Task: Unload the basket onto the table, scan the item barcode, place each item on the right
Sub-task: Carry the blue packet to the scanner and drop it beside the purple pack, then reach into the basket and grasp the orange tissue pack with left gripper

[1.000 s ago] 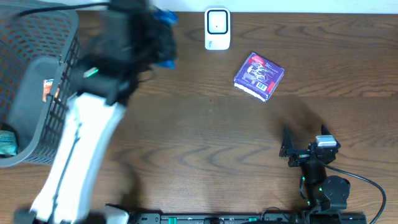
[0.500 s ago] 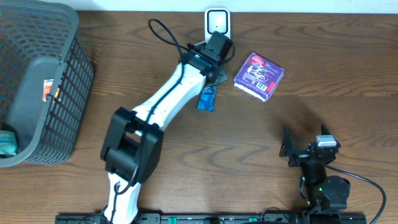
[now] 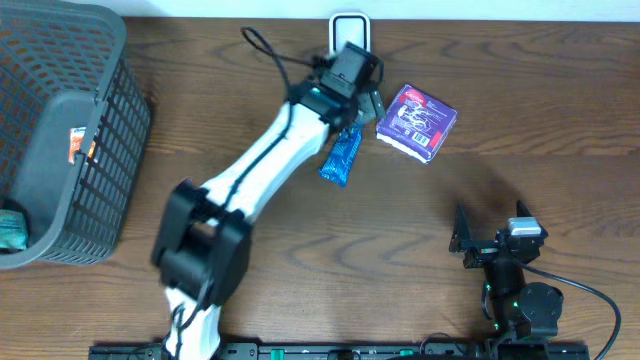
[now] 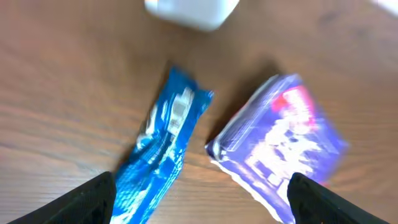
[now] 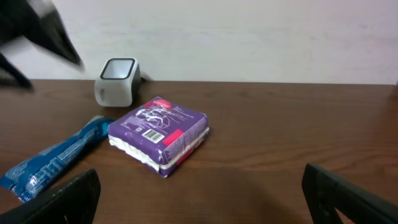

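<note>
A blue snack packet [image 3: 340, 158] lies flat on the wooden table, below the white barcode scanner [image 3: 348, 24]. My left gripper [image 3: 360, 100] hovers just above the packet's far end, open and holding nothing. In the left wrist view the packet [image 4: 165, 143] lies beside a purple wrapped pack [image 4: 280, 143], the scanner [image 4: 193, 9] sits at the top, and the left gripper [image 4: 202, 202] has parts of the packet and the purple pack in view between its tips. My right gripper [image 3: 487, 222] rests open at the front right, facing the purple pack [image 5: 158, 134], the packet [image 5: 56, 158] and the scanner [image 5: 117, 81].
A dark mesh basket [image 3: 110, 120] stands at the far left with a teal-blue item and a small package inside. The purple pack [image 3: 416, 122] lies right of the scanner. The left arm [image 3: 260, 170] stretches diagonally over the table's middle.
The left arm swung from the basket to the scanner carrying the blue packet. Its jaws then opened, and the packet now lies loose on the table. The right arm stayed still.
</note>
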`<state>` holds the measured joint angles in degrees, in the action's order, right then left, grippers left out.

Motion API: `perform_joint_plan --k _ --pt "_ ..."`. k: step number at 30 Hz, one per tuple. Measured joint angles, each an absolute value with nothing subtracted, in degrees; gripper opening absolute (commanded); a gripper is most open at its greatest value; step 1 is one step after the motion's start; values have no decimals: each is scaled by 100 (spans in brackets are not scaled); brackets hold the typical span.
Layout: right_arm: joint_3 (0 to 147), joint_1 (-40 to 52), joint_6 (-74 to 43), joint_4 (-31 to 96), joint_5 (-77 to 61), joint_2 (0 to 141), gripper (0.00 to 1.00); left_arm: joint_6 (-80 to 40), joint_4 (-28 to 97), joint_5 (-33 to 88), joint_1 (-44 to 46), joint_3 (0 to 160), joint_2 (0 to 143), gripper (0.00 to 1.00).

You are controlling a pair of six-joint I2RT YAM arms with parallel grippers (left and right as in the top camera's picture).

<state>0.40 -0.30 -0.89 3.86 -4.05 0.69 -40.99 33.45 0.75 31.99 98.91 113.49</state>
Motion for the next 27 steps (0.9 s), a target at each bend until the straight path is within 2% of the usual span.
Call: perform_joint_plan --k 2,4,6,14,22,24,27 --pt "40 -30 -89 384 -405 69 99 -3802 3500 -137 2956 9891 10711 88" --pt "40 -30 -89 384 -405 69 99 -3468 3684 -746 2215 9915 9633 88" --pt "40 -30 -91 386 -405 69 99 -3286 3798 -1009 1612 9915 9223 88" --pt "40 -30 -89 386 -405 69 99 -3017 3909 -1557 -1118 9915 8661 88" --pt "40 -30 -89 384 -405 69 99 -2971 4010 -1590 -2561 9915 8663 87" --pt "40 -30 -89 384 -405 69 99 -2923 4007 -1603 -2832 9915 8705 80" --pt "40 -30 -89 384 -405 69 99 -2687 3988 -1623 -3070 9915 8849 79"
